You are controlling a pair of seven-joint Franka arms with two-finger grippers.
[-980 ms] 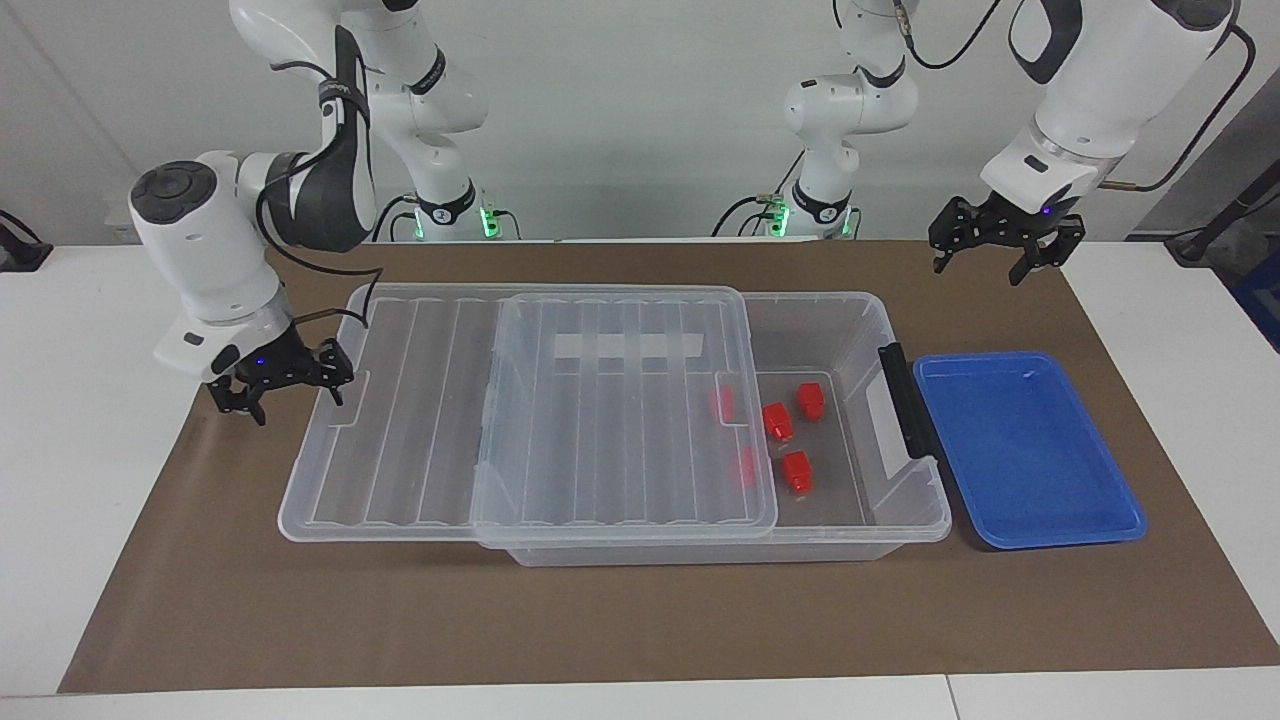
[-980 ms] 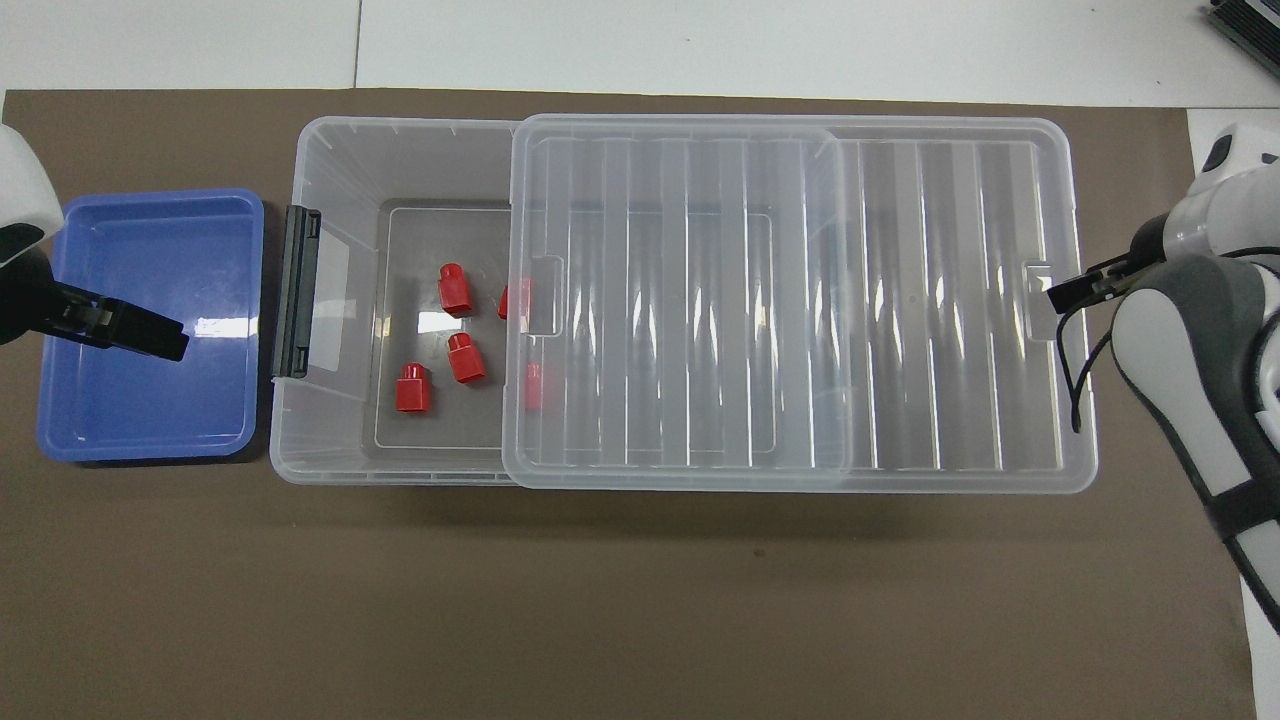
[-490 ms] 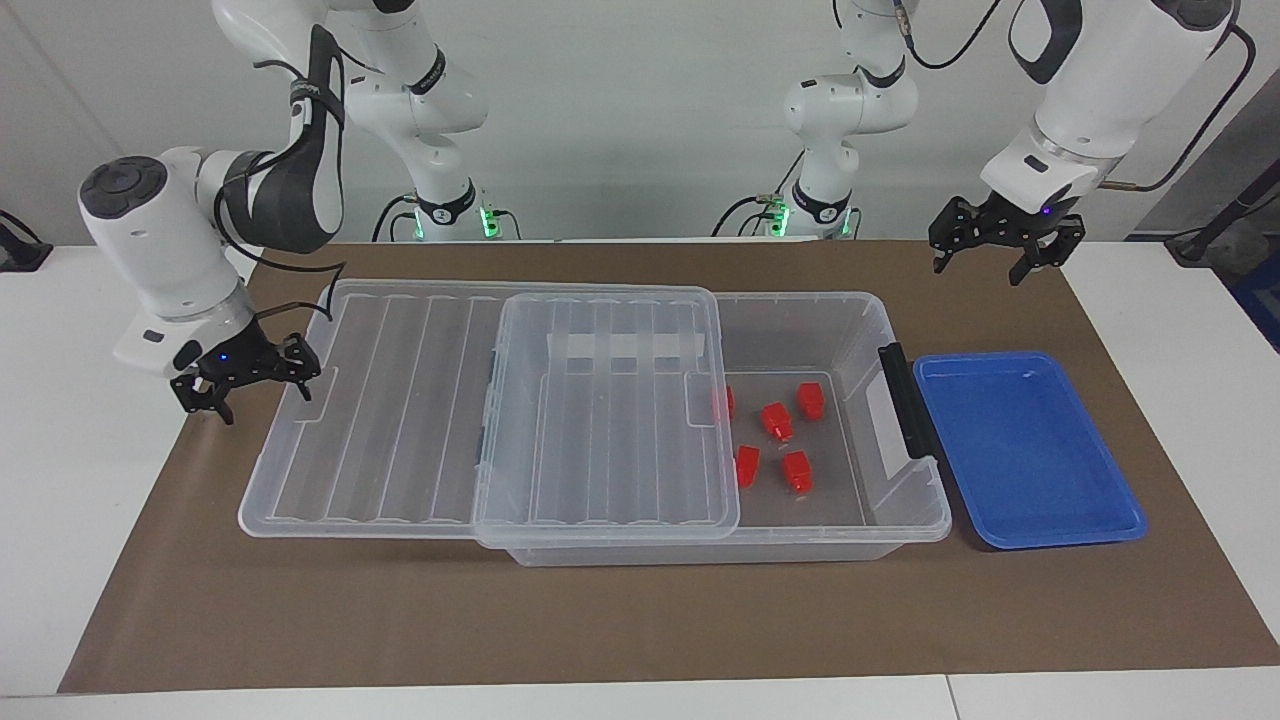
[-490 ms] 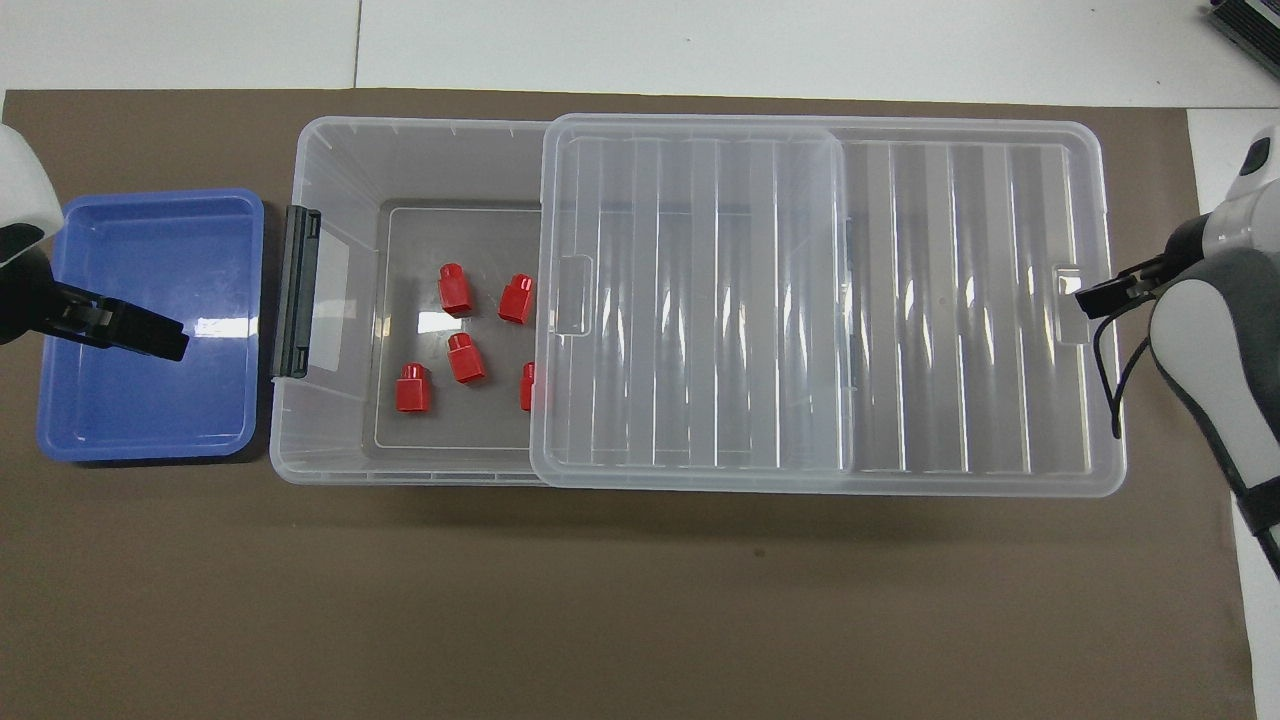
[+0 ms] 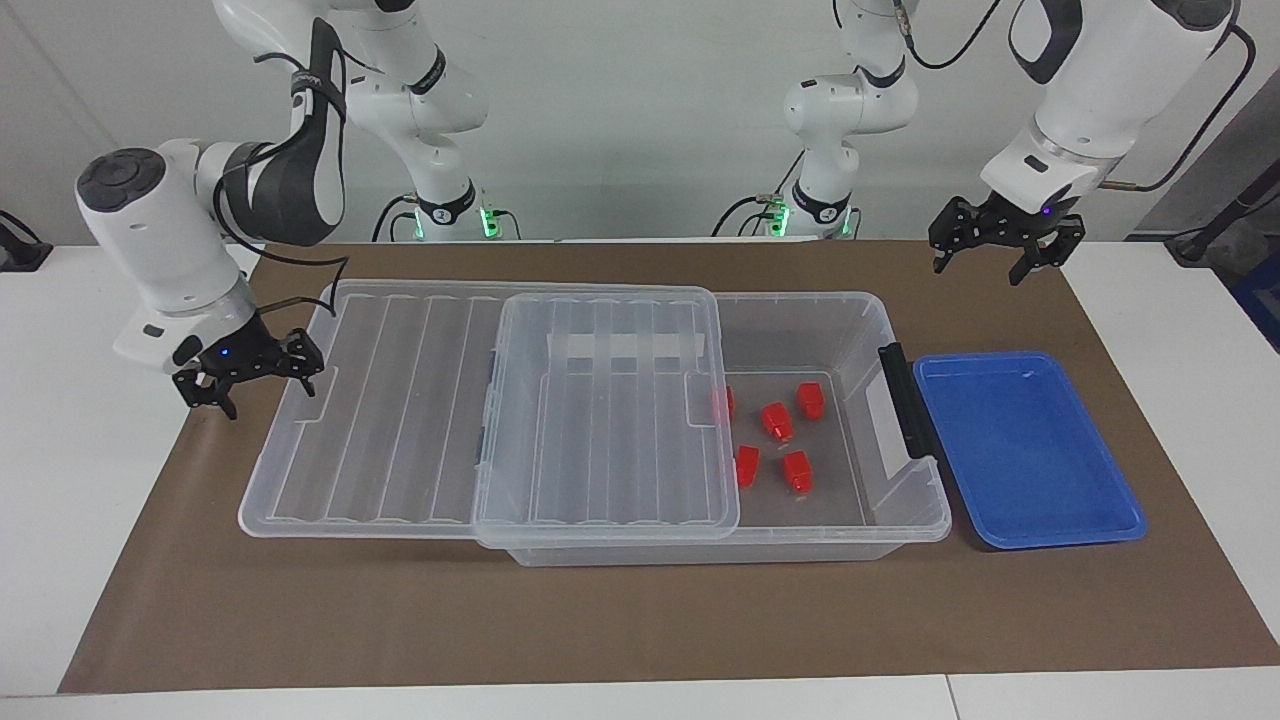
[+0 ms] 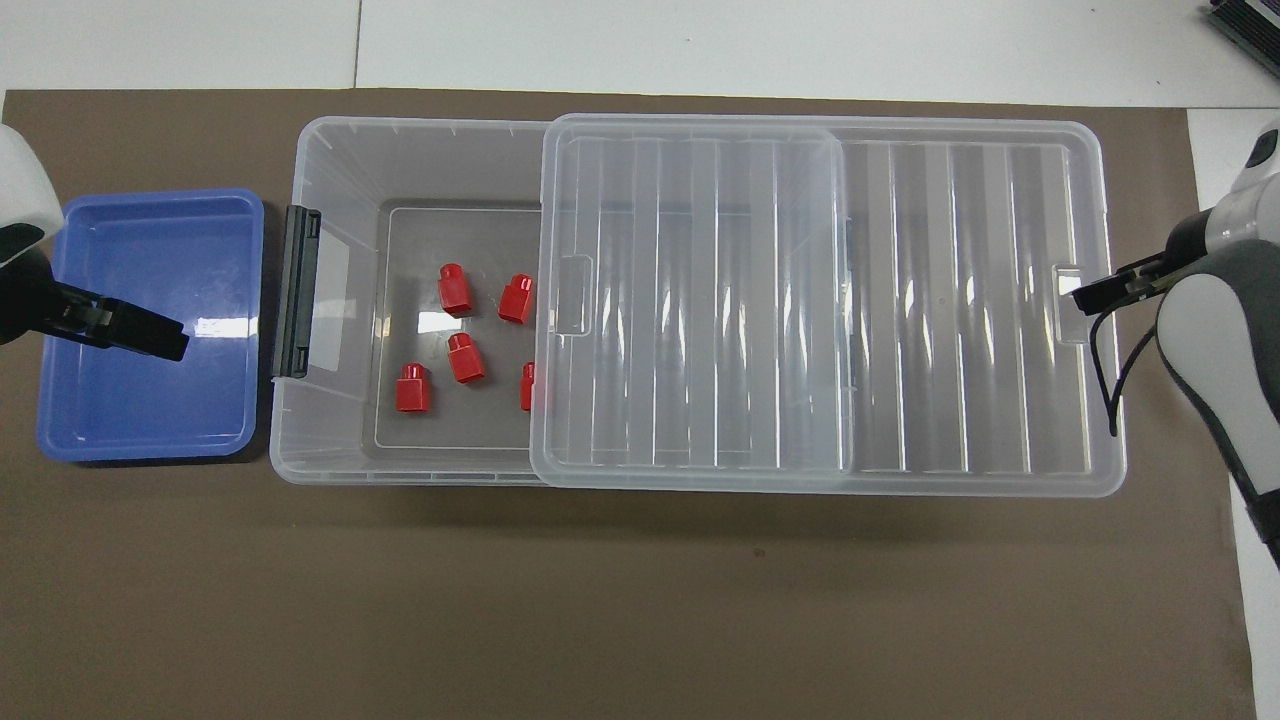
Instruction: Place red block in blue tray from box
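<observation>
The clear box [image 5: 850, 320] lies along the middle of the table, and its ribbed lid [image 5: 600, 420] is slid toward the right arm's end, overhanging it. Several red blocks [image 5: 777, 421] lie on the box floor in the uncovered part; in the overhead view [image 6: 465, 358] one is half under the lid's edge. The blue tray [image 5: 1025, 450] stands empty beside the box's black handle [image 5: 905, 400]. My right gripper [image 5: 248, 378] is open, low at the lid's end edge by its tab. My left gripper [image 5: 997, 245] is open and empty, raised at the tray's end of the table, and the arm waits.
A brown mat [image 5: 640, 620] covers the table under everything. The overhanging lid [image 6: 980, 300] covers the mat at the right arm's end. The box [image 6: 340, 150] and the tray [image 6: 150, 250] stand almost touching. The white table top [image 5: 90, 500] shows beside the mat.
The lid slid toward the right arm's end with my right gripper, uncovering more red blocks, then stopped. Since then the right gripper has risen slightly. The left arm has not moved.
</observation>
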